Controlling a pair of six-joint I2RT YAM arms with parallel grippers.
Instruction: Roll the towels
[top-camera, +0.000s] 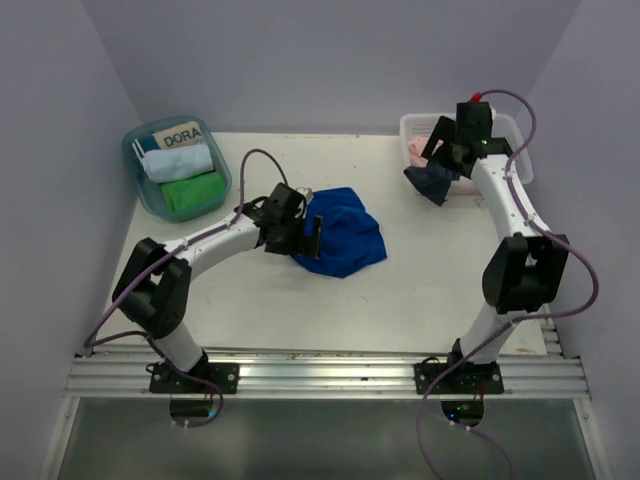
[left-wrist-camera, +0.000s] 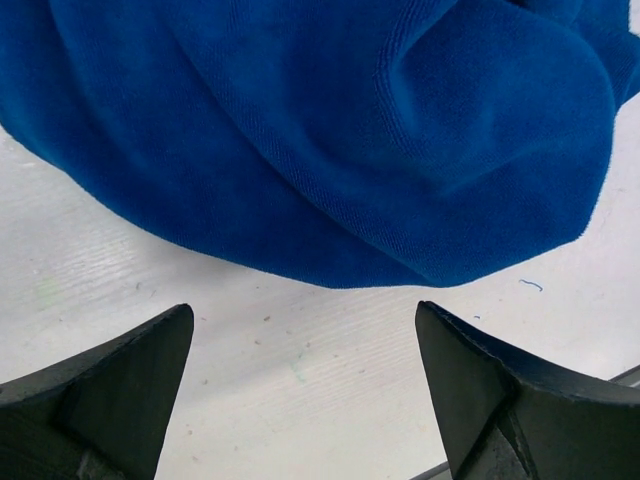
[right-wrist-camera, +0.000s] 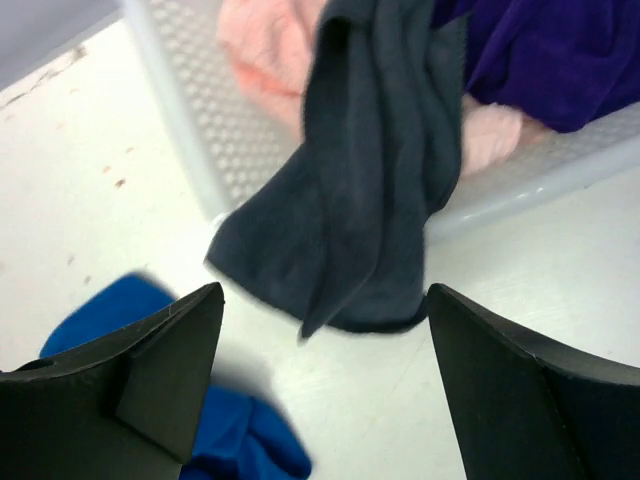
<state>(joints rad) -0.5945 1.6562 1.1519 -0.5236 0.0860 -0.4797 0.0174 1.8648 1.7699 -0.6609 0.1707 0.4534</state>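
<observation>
Because your left gripper sits spread just short of the royal blue towel crumpled on the table, you can pinch its edge; your right gripper hangs jaws apart, holding nothing, above the dark grey towel draped over the white basket rim
</observation>
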